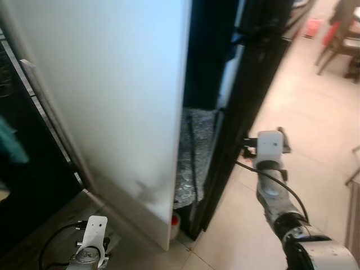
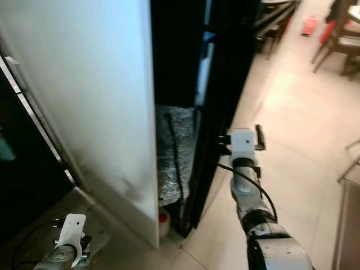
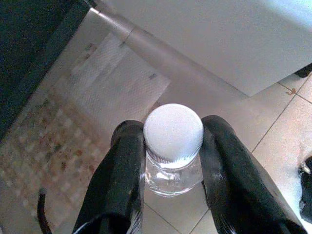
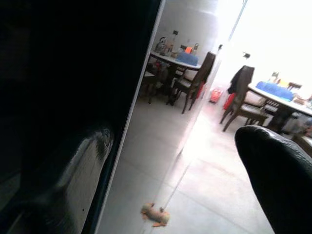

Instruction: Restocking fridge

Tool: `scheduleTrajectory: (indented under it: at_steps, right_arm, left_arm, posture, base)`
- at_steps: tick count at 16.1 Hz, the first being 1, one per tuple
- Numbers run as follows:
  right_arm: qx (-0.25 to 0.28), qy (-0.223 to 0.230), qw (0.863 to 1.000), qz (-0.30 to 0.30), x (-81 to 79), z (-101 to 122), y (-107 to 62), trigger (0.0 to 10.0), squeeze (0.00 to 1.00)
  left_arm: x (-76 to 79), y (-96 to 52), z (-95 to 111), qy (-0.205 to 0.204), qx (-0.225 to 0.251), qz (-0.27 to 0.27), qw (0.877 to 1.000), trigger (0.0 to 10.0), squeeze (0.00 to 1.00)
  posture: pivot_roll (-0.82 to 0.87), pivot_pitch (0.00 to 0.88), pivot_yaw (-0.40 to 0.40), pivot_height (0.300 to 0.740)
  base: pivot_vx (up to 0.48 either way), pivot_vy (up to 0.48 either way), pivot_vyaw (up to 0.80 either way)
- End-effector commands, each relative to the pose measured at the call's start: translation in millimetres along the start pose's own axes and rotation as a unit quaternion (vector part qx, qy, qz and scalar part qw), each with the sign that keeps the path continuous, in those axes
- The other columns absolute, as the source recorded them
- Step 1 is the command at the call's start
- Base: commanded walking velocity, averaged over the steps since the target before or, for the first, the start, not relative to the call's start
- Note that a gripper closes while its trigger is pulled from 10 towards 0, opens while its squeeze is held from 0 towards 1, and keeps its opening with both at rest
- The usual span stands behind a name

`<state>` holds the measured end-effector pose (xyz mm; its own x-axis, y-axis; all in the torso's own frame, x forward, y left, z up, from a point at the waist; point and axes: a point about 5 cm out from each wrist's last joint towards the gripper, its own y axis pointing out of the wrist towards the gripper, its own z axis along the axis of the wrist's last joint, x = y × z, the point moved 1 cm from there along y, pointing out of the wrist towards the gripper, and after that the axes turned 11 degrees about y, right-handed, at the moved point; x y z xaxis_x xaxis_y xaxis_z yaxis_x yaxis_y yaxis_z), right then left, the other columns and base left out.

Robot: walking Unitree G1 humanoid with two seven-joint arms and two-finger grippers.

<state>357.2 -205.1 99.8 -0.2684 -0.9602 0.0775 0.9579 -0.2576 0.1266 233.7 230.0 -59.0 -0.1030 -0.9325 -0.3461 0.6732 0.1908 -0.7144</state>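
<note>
While the left gripper (image 3: 173,161) hangs low over the floor at the left, its two black fingers (image 3: 119,180) pinch the neck of a clear bottle (image 3: 173,170) just under its white cap (image 3: 173,132). Seen along the fingers, the cap faces back toward the wrist and the clear body runs away from it toward the tiled floor (image 3: 287,122), so the bottle's long axis lies along the fingers. Whether anything is in the bottle cannot be told. Below it lie a pale patterned mat (image 3: 102,78) and beige tiles.

Just right of that arm, in the head views, stands the broad white face of the fridge (image 1: 112,95), with a dark unit (image 1: 22,169) at the far left. Beside the white face's right edge a narrow dark gap opens, with a grey, foil-like surface (image 1: 194,152) low inside it and a small white container with a red top (image 1: 175,224) on the floor at its foot. What else sits in the gap is too dark to make out.

Further right, a black door (image 1: 247,95) stands edge-on. The right gripper (image 2: 243,140) is raised against its edge; in the right wrist view one finger (image 4: 280,180) lies on the bright side and the other on the dark side, spread either side of the door's edge. Chairs (image 4: 192,80) and tables (image 4: 275,92) stand on the tiles beyond.
</note>
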Motion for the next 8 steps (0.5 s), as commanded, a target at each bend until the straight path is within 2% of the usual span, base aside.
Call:
scheduleTrajectory:
  at_steps: [1, 4, 8]
  right_arm:
    - [-0.01, -0.005, 0.994, -0.111, 45.2, -3, 1.6, 10.0, 0.0]
    - [-0.003, -0.03, 0.987, -0.158, 61.3, -7, -4.3, 10.0, 0.0]
    - [-0.026, -0.021, 0.983, -0.178, 63.0, -20, -14.3, 10.0, 0.0]
  left_arm:
    - [-1.1, 0.4, 1, 0.002, -0.003, 0.001, 1.0, 10.0, 0.0]
    - [-1.1, 0.4, 1, 0.004, -0.003, 0.001, 1.0, 10.0, 0.0]
    - [-0.6, 0.4, 1, 0.005, -0.003, 0.0, 1.0, 10.0, 0.0]
  posture:
    - [0.04, 0.018, -0.051, 0.74]
    - [0.04, 0.019, -0.05, 0.74]
    - [0.04, 0.018, -0.053, 0.74]
  base:
    - [0.0, 0.0, 0.0]
    - [0.0, 0.0, 0.0]
    - [0.0, 0.0, 0.0]
